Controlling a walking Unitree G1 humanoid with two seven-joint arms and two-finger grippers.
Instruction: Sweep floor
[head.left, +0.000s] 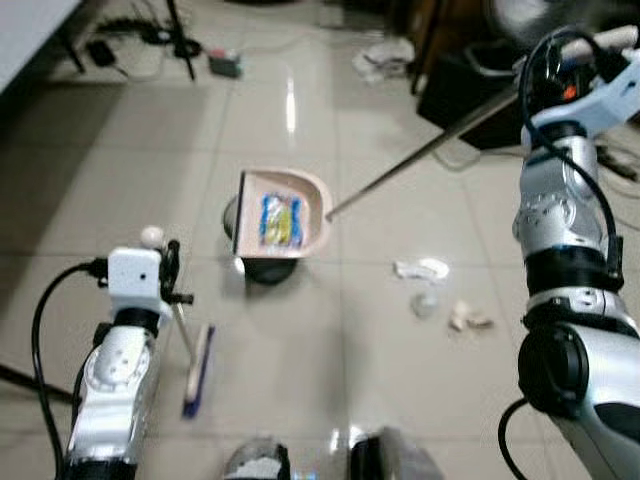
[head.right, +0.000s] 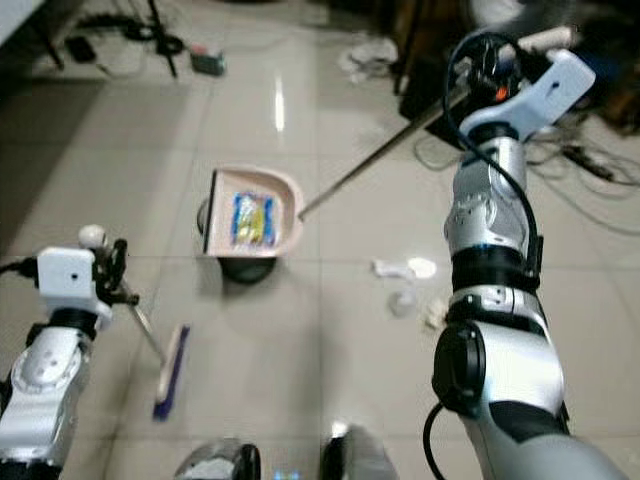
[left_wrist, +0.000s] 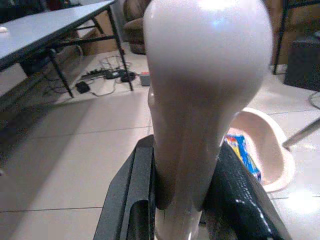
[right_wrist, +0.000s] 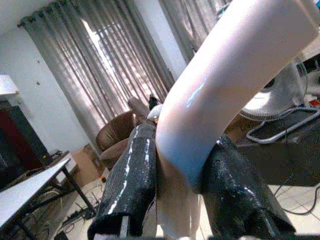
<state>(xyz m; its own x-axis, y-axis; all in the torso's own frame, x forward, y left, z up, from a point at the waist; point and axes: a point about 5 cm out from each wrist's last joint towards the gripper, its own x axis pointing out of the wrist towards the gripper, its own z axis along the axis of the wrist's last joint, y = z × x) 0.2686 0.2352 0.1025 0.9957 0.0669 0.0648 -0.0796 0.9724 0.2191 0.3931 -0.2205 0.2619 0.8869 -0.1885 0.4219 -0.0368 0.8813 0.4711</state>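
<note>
A pink dustpan (head.left: 283, 215) is held above the tiled floor ahead, with a blue and yellow wrapper (head.left: 281, 220) inside it. Its long metal handle (head.left: 430, 152) runs up to the right, where my right gripper (right_wrist: 175, 185) is shut on its pale grip (right_wrist: 220, 95). My left gripper (left_wrist: 175, 200) is shut on the rounded pale top of a broom handle (left_wrist: 205, 85). The broom's head (head.left: 198, 369), with blue bristles, rests on the floor near my left side. White scraps (head.left: 421, 268) and crumpled bits (head.left: 467, 318) lie on the tiles right of the dustpan.
A dark round object (head.left: 268, 268) sits under the dustpan's near edge. Cables and a power strip (head.left: 150, 35) lie at the back left by table legs (head.left: 180, 40). A black box (head.left: 470, 90) and a fan stand at the back right. My feet (head.left: 258, 460) show at the bottom.
</note>
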